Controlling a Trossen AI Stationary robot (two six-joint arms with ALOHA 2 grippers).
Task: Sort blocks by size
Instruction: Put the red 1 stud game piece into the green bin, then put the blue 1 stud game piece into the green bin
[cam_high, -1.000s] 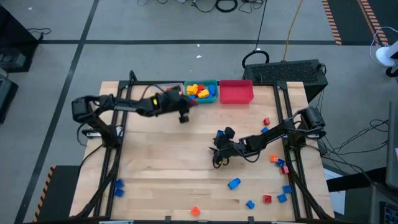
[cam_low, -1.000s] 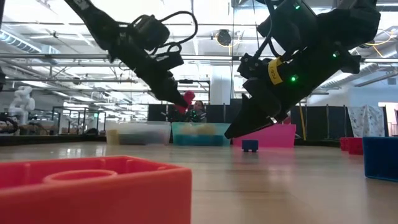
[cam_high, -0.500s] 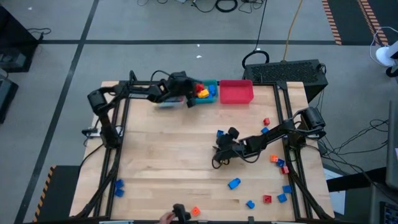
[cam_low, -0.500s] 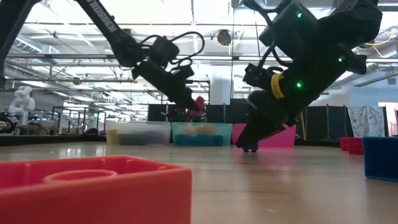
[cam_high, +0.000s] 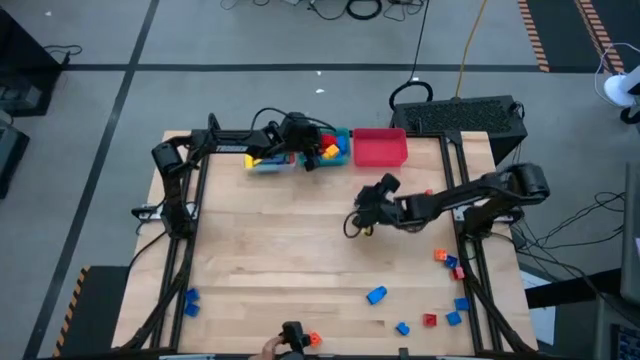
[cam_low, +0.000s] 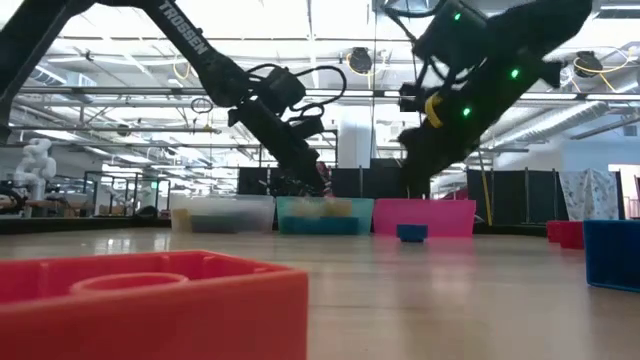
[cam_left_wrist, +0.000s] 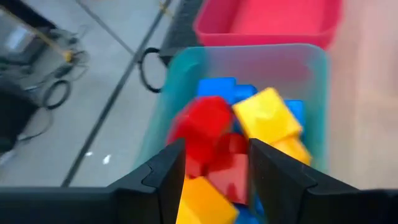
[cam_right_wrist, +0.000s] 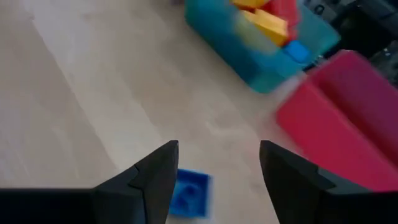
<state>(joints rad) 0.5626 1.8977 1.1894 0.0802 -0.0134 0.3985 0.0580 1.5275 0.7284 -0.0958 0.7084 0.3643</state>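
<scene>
Over on the left, the left gripper (cam_high: 312, 160) hangs above the teal bin (cam_high: 346, 133) at the table's far edge, and through its wrist camera the two dark fingers (cam_left_wrist: 163, 180) stand apart with a red block (cam_left_wrist: 210, 127) seen between them over the heap. Whether that block is pinched or already lying loose on the pile, I cannot tell. Under it sit yellow blocks (cam_left_wrist: 267, 115) and blue blocks (cam_left_wrist: 217, 87), all inside the teal bin. Just beside it to the right, the red bin (cam_high: 380, 148). Moving across to mid-table, the right gripper (cam_high: 362, 215) hovers above the bare wood, jaws spread wide and holding nothing. Its wrist view shows a small blue block (cam_right_wrist: 188, 193) lying on the table between the fingers (cam_right_wrist: 152, 177), untouched. Further right and nearer the front edge, loose blocks are scattered: a blue one (cam_high: 376, 295), a red one (cam_high: 429, 320), an orange one (cam_high: 440, 256). At the very front edge a person's hand (cam_high: 272, 348) shows beside an orange block (cam_high: 312, 340)
</scene>
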